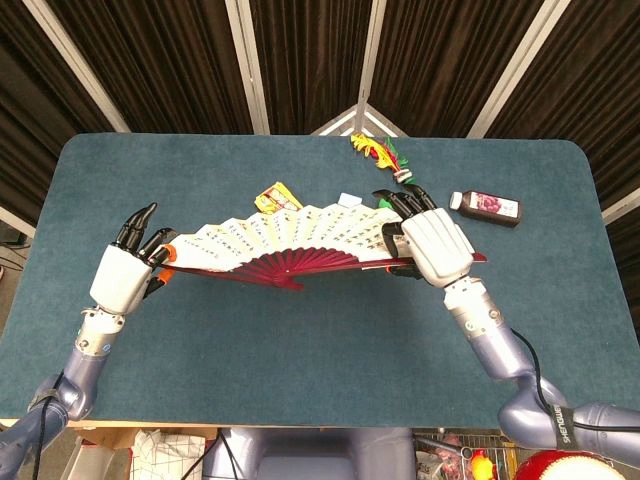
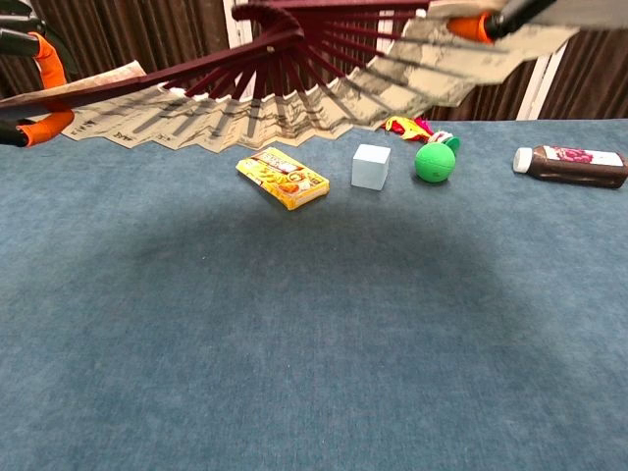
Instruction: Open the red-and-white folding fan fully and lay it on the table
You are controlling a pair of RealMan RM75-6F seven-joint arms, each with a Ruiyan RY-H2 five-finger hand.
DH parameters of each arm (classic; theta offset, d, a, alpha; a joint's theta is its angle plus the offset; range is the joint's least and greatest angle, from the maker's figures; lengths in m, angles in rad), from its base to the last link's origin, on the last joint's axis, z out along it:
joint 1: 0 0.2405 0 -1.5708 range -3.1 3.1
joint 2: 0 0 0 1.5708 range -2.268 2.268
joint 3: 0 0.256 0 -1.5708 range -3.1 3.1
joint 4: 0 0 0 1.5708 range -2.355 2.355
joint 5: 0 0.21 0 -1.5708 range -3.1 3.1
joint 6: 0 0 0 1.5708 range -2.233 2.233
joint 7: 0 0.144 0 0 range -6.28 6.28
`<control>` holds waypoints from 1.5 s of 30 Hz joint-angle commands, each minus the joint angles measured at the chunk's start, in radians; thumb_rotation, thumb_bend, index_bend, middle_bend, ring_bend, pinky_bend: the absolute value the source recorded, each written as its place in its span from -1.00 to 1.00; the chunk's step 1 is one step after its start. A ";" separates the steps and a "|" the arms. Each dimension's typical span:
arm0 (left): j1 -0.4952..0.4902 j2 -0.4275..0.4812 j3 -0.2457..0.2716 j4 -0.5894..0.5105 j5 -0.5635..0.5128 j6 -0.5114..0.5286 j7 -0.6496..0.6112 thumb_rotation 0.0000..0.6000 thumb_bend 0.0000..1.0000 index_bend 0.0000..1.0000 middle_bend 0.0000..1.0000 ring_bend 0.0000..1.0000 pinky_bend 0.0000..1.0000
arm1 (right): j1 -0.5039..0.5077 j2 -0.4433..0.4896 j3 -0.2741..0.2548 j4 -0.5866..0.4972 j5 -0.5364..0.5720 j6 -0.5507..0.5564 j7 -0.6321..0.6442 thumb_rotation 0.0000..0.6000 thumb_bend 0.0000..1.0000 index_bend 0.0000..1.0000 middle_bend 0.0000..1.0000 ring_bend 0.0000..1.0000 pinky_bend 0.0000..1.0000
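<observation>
- I am holding the fan (image 1: 290, 245) spread wide above the middle of the bench (image 1: 320, 360), one outer rib in each robot hand; the chest view is showing its shadow on the blue cloth, so it is hanging in the air, not lying down yet.
- The leaf is looking nearly fully open, a shallow arc with the red ribs meeting at the pivot on my side.
- My left robot hand (image 1: 125, 272) is pinching the left rib between orange-tipped fingers (image 2: 44, 74), the rest of its fingers pointing up and away.
- My right robot hand (image 1: 432, 243) is curling around the right rib, back of the hand facing up, arm reaching in from the right.
- I am judging the main risk to be pulling the ribs further apart: the paper could tear or a rib could slip out of a pinch.
- Lowering unevenly could land one edge first and fold the leaf back.
- The snack box (image 2: 282, 178), cube (image 2: 371, 166) and ball (image 2: 435, 162) are sitting under the far edge; setting down there would prop the fan up.
- The bottle (image 1: 485, 207) is lying well off to the right.
</observation>
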 commanded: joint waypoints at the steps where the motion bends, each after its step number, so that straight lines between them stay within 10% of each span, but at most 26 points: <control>1: -0.009 -0.018 0.008 0.049 0.000 0.015 0.031 1.00 -0.08 0.40 -0.24 -0.99 -0.65 | -0.013 -0.047 -0.014 0.058 -0.014 0.016 0.021 1.00 -0.15 0.77 -0.57 -0.53 -0.73; 13: -0.023 -0.065 0.034 0.160 -0.004 0.028 0.091 1.00 -0.12 0.29 -0.32 -0.99 -0.66 | -0.038 -0.179 -0.056 0.216 -0.038 0.047 0.009 1.00 -0.15 0.75 -0.57 -0.53 -0.73; 20: -0.013 -0.085 0.040 0.158 -0.033 -0.013 0.115 1.00 -0.17 -0.58 -0.95 -1.00 -0.86 | -0.052 -0.215 -0.091 0.254 -0.011 0.011 -0.052 1.00 -0.29 -0.33 -0.72 -0.64 -0.80; 24: 0.002 -0.065 0.065 0.093 -0.038 -0.071 0.074 1.00 -0.37 -0.90 -1.00 -1.00 -0.94 | -0.056 -0.209 -0.095 0.243 0.030 -0.016 -0.103 1.00 -0.35 -0.53 -0.78 -0.68 -0.83; 45: 0.118 0.223 0.129 -0.445 -0.110 -0.256 0.368 1.00 -0.53 -0.95 -1.00 -1.00 -1.00 | -0.082 -0.054 -0.170 0.295 0.106 -0.164 -0.260 1.00 -0.38 -0.65 -0.84 -0.76 -0.88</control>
